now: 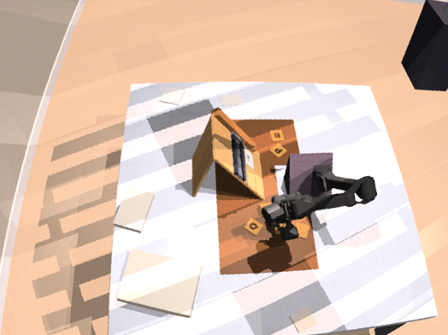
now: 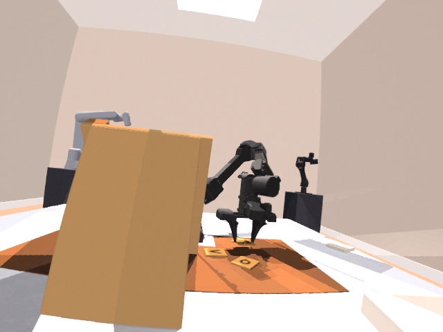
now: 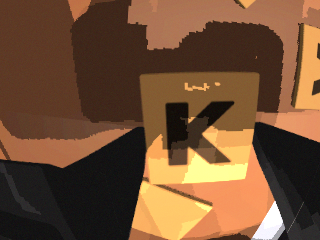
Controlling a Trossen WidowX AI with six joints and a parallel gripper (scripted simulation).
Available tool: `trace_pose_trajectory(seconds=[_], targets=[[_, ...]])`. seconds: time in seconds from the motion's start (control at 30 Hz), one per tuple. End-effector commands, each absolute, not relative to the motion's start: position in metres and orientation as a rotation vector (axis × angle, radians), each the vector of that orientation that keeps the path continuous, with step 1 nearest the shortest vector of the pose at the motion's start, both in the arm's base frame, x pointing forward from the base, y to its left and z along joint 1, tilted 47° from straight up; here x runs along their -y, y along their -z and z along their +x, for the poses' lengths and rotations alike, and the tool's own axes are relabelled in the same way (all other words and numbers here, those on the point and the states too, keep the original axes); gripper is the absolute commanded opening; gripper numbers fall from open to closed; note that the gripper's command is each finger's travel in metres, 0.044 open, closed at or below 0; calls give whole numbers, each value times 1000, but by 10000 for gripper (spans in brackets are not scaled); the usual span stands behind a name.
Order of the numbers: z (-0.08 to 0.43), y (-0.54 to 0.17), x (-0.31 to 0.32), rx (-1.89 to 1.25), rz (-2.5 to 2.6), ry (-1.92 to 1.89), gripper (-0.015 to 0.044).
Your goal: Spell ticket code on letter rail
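My gripper is shut on the K tile, held letter up by its sides and looking slightly raised above the orange mat. The V tile and a tile reading O or Q lie nearby. Another tile lies close behind, its letter not readable. Tiles B and P lie beyond the board. The leaning board bears the dark rail, without visible tiles, and the ticket, print too small to read.
A dark purple block stands under my arm, beside the mat. Pale slabs lie on the counter beyond the mat. Smaller pale pieces lie near its edges. Other arms stand on pedestals off the counter.
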State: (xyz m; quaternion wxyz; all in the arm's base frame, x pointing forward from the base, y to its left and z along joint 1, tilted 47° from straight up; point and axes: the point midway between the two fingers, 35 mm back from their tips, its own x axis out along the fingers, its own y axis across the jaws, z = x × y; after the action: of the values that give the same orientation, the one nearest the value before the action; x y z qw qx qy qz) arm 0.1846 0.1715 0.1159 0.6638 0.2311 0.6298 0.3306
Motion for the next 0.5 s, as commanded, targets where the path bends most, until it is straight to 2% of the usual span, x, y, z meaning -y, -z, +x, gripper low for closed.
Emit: trace_pose_trajectory(seconds=[0.0,0.37,0.47], targets=[[185,-118,-170,-1419,519,-754,0],[185,-119,-166,-1419,523,-744,0],[200,-119,-160,-1358,546,-704,0]])
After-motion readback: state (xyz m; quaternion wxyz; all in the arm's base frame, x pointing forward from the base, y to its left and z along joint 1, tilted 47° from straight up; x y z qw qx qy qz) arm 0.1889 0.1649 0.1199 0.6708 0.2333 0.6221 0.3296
